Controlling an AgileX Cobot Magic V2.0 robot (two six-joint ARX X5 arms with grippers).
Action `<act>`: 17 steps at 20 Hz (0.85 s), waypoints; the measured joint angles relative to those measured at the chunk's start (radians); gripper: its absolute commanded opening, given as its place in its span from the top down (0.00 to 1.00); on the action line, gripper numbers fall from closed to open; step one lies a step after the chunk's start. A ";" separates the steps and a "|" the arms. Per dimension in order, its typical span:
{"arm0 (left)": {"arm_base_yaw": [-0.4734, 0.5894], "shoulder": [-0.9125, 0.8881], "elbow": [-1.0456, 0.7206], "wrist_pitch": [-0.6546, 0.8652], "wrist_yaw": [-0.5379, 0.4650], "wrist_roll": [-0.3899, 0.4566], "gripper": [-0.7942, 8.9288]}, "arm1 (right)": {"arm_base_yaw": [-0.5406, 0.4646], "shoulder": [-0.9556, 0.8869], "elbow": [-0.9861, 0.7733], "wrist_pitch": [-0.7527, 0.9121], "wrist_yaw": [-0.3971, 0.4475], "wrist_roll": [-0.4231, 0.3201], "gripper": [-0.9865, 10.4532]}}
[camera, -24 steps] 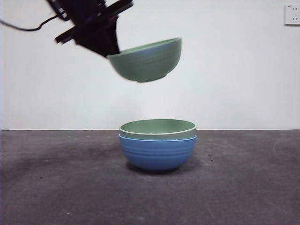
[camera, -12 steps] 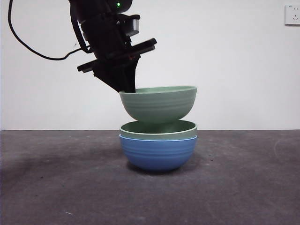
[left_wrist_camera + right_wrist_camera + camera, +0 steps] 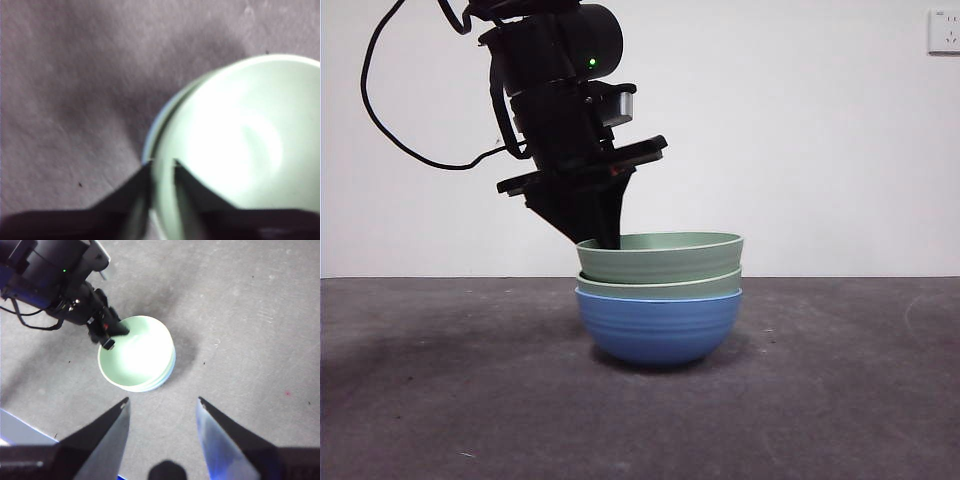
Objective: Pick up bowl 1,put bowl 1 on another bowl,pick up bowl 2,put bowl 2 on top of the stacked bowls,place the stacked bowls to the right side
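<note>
- Left claw (image 3: pixel 610 243) starting to open on rim of top green bowl (image 3: pixel 665 258), one jaw inside, one outside, at the rim's side nearest the arm.
- Top green bowl seated in 2nd green bowl (image 3: pixel 660 287), itself nested in blue bowl (image 3: pixel 658 325); stack sits mid table (image 3: pixel 440 380), rims roughly level in front view.
- Right claw (image 3: pixel 161 426) apart, empty, hanging high above table, well clear of stack.
- Step in hand, by judgement: releasing bowl 2; shifting stack to right side not yet done.
- Risks from here:
  - Lifting before jaws part fully → top bowl dragged up again or tipped off.
  - Pulling away sideways w/ inner jaw still inside → rim caught, whole stack skidding or toppling.
  - Pushing lower → green bowls wedged tight, or blue bowl rocking on its small foot.
  - Top bowl maybe not fully down on the claw side; hard to tell, wrist view blurred & washed out. If cocked, could slip during the move right.
  - Gripping one rim only for the move → upper bowl lifting out alone, blue left behind.
  - Right claw descending while left arm still over stack → arms colliding.
</note>
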 measured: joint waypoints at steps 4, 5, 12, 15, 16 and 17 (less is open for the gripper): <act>-0.006 0.000 0.001 -0.011 0.010 0.000 0.55 | 0.000 0.002 0.000 -0.001 0.000 0.000 0.72; -0.006 0.000 0.005 -0.025 0.009 0.000 0.55 | 0.000 0.002 0.000 -0.001 0.000 0.000 0.72; -0.005 -0.032 0.139 -0.163 0.009 0.007 0.55 | 0.000 0.002 0.000 -0.011 0.000 0.000 0.71; -0.003 -0.034 0.249 -0.283 0.005 0.024 0.55 | 0.000 0.021 0.000 -0.010 0.000 0.000 0.71; -0.002 -0.039 0.280 -0.312 0.004 0.032 0.55 | 0.000 0.036 0.000 -0.009 0.000 0.000 0.66; -0.002 -0.051 0.310 -0.333 0.002 0.042 0.55 | 0.000 0.057 0.000 -0.005 0.000 0.000 0.58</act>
